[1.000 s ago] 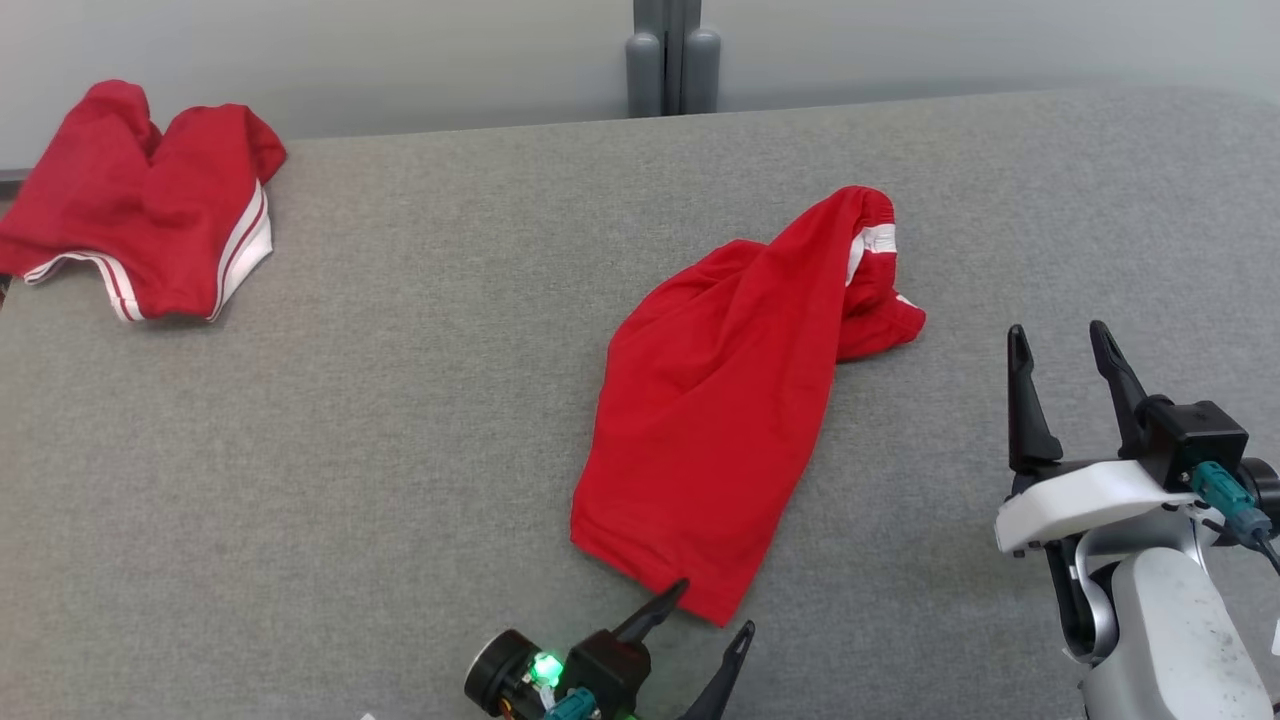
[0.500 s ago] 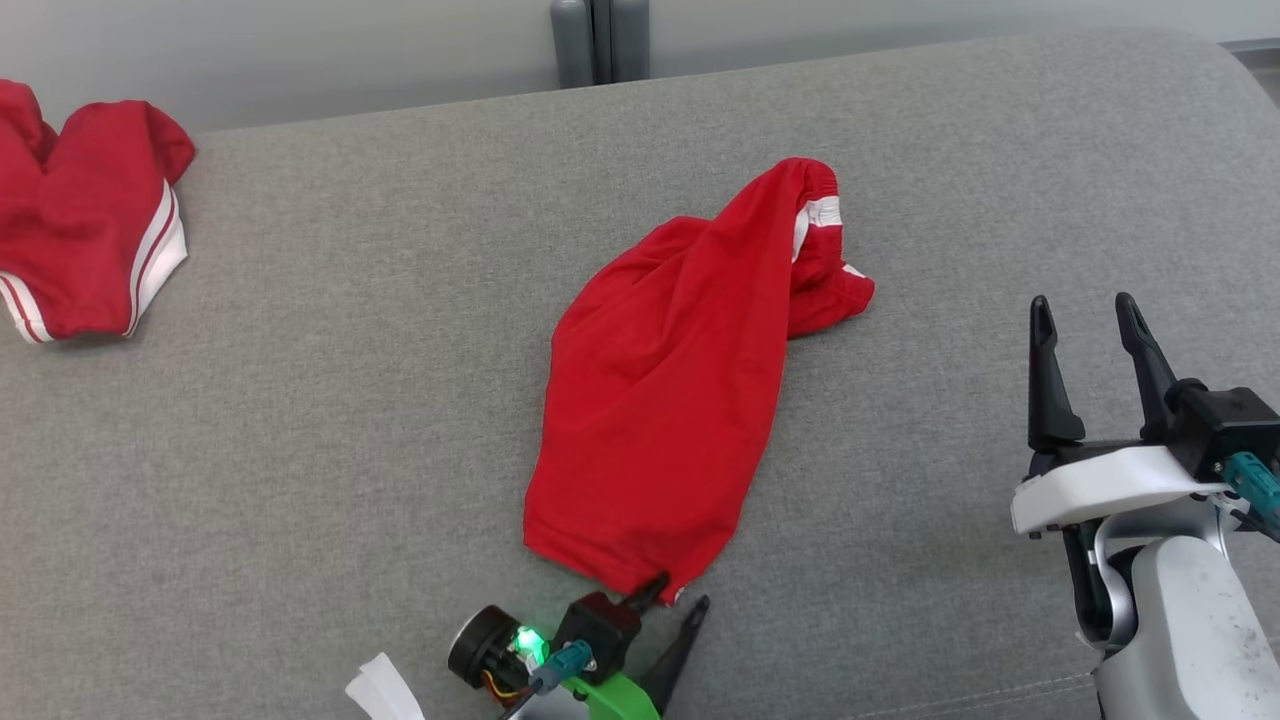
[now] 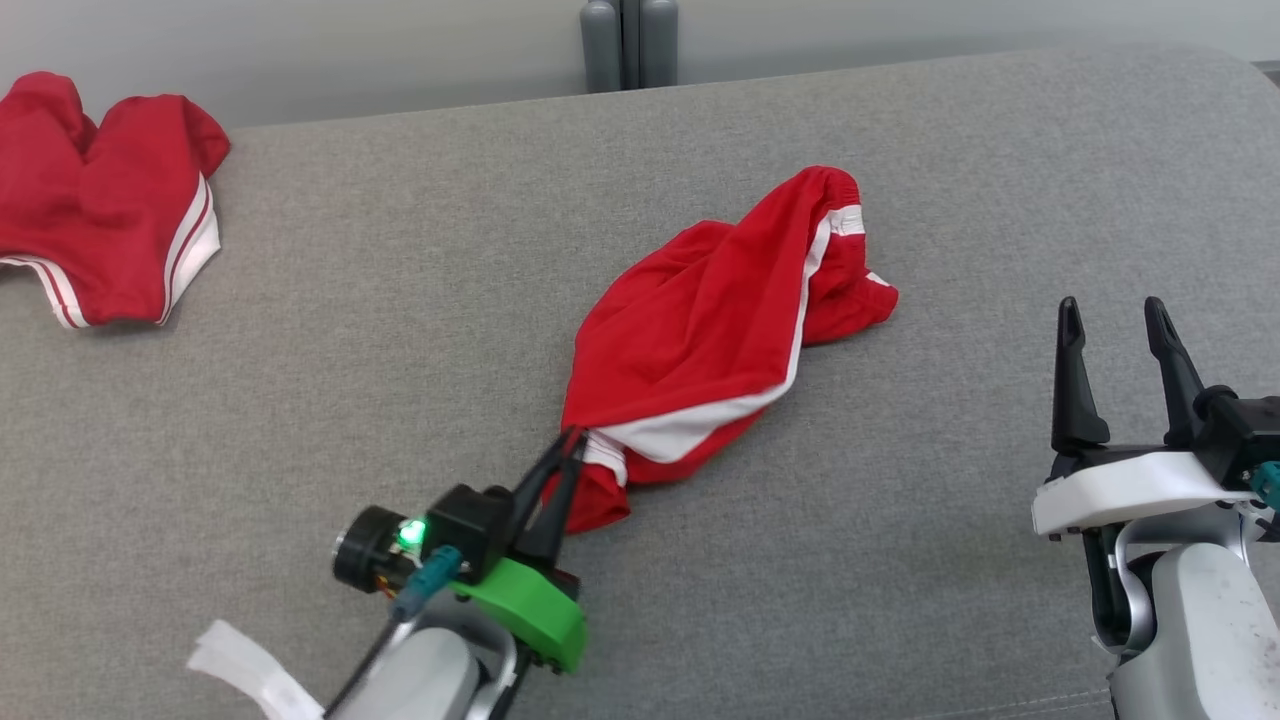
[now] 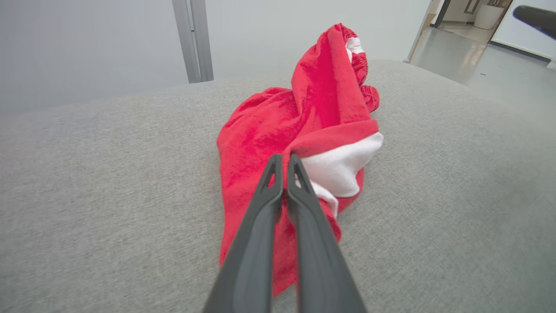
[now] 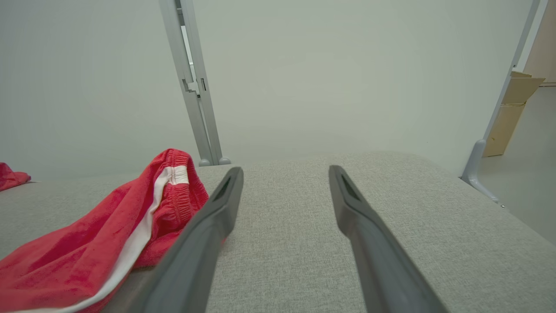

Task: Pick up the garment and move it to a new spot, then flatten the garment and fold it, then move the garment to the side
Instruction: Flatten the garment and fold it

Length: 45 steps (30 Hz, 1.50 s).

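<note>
Nearest, lower left of the head view: left gripper (image 3: pixel 573 440) is reaching forward and to the right over the grey padded table (image 3: pixel 300 420). Its jaws are pressing together, pinching the near hem of the garment (image 3: pixel 720 310). A green bracket (image 3: pixel 525 605) is showing at its wrist, and a white strip (image 3: pixel 250 675) is sticking out beside the forearm.

Left wrist view: left gripper (image 4: pixel 284 160) fingers are meeting tip to tip, with red cloth caught between them. Garment (image 4: pixel 312 104) is bunching at the tips, its white band turning outward just to the right of them, and some red cloth is hanging below the fingers.

Middle of the table: the garment is lying in a rumpled diagonal, near end at the left gripper, far end with a gathered waistband pointing away and to the right.

Lower right: right gripper (image 3: pixel 1110 308) is hovering with jaws spread wide, holding nothing, well apart from the garment. Right wrist view: right gripper (image 5: pixel 285 171) is pointing over bare table, with the garment (image 5: pixel 108 226) lying to its left.

Far left corner: a second red garment (image 3: pixel 100 210) with white trim is lying crumpled. Beyond the far edge, a grey post (image 3: pixel 630 45) is standing against a pale wall.
</note>
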Tool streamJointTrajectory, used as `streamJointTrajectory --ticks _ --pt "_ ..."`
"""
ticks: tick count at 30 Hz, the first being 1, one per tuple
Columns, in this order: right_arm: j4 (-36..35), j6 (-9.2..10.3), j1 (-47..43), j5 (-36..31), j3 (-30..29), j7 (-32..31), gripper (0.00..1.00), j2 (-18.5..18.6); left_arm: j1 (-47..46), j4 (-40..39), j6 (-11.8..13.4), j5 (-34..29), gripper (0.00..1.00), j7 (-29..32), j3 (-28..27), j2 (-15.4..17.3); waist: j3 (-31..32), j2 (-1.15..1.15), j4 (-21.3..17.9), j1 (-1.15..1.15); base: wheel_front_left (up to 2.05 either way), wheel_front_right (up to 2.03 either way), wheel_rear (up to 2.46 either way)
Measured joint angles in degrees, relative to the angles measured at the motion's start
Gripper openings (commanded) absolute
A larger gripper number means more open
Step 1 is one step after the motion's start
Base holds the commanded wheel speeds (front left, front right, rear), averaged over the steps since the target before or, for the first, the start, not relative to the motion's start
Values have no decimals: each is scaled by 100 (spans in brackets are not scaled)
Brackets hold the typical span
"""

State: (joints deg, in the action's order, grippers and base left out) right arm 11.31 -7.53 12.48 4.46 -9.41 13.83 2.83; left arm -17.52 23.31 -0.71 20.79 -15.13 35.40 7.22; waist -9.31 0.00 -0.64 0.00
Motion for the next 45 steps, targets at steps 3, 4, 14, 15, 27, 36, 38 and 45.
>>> streamJointTrajectory --ticks 3,4,14,15,27,36,38,45 --pt "5 0 -15 2 -40 13 100 1 -14 -208 10 -20 0 -1 -294 330 5 0 37 0 0 0 0" --pt "10 0 -15 9 -35 14 100 1 -32 -209 -11 -20 0 -1 -341 414 -1 0 38 0 0 0 0" --pt "40 0 71 159 205 37 100 -2 -949 492 -244 71 0 293 -654 940 -216 0 -183 0 0 0 0" --pt "38 0 79 160 202 38 100 -1 -1044 593 -278 77 0 299 -672 983 -255 0 -223 0 0 0 0" --pt "134 0 189 265 178 89 100 1 -1945 1682 -454 69 28 289 -709 1240 -686 0 -661 0 0 0 0" --pt "245 0 202 285 121 110 100 0 -1979 1973 -324 192 100 41 -942 1071 -675 0 -695 0 0 0 0" --pt "249 0 201 264 120 115 100 0 -1889 1905 -279 213 100 34 -1020 1054 -613 0 -657 0 0 0 0" --pt "275 0 144 126 131 122 100 -1 -1089 972 -100 193 100 0 -1485 937 -259 0 -440 0 0 0 0"
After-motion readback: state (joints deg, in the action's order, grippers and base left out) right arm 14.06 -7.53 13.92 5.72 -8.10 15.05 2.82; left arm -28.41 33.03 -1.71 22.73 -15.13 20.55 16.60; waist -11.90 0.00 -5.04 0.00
